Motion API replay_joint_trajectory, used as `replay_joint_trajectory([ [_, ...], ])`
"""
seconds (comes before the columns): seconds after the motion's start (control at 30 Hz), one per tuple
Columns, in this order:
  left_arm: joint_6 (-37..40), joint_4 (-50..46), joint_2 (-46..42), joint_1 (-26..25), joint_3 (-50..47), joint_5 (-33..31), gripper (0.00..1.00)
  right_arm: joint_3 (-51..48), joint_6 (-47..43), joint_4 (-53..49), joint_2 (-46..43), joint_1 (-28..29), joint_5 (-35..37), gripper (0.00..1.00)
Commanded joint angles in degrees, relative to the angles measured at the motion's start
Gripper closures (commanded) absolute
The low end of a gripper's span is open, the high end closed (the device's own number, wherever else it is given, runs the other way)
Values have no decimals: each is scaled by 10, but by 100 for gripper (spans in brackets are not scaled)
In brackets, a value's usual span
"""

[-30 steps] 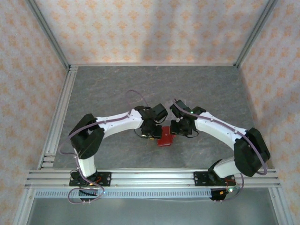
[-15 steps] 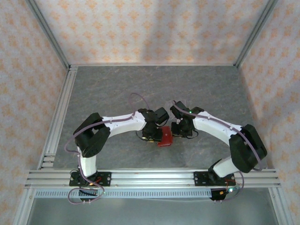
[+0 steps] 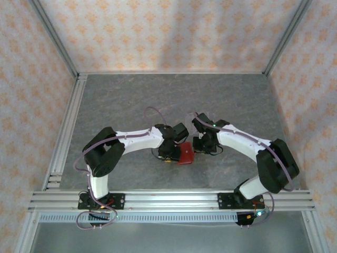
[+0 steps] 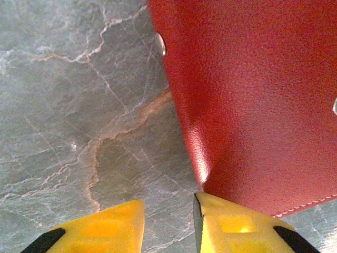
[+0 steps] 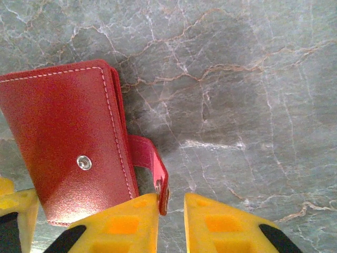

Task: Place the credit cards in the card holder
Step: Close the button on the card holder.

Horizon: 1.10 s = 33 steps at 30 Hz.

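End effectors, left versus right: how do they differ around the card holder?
Left end effector has a wide gap over the table, card holder just beyond one finger. Right end effector has a narrow gap with the snap tab at it. Both have yellow fingers.

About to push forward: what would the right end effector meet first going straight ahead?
Most likely the snap tab of the card holder, lying right at the right end effector; past it, bare table. Depth is unclear.
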Motion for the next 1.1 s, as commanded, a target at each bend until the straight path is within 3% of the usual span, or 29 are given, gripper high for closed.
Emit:
replay_joint_trajectory([
  [0.0, 0, 4, 5, -1, -6, 1, 69, 9, -8, 8, 11, -5, -10, 81],
  [0.37, -2, 5, 7, -1, -7, 1, 69, 16, -14, 8, 22, -7, -21, 86],
  [0.6, -2, 5, 8, -1, -7, 2, 69, 26, -18, -4, 7, -10, -32, 79],
  [1.07, -5, 9, 0, -1, -15, 2, 69, 25, -22, -4, 11, -16, -38, 85],
])
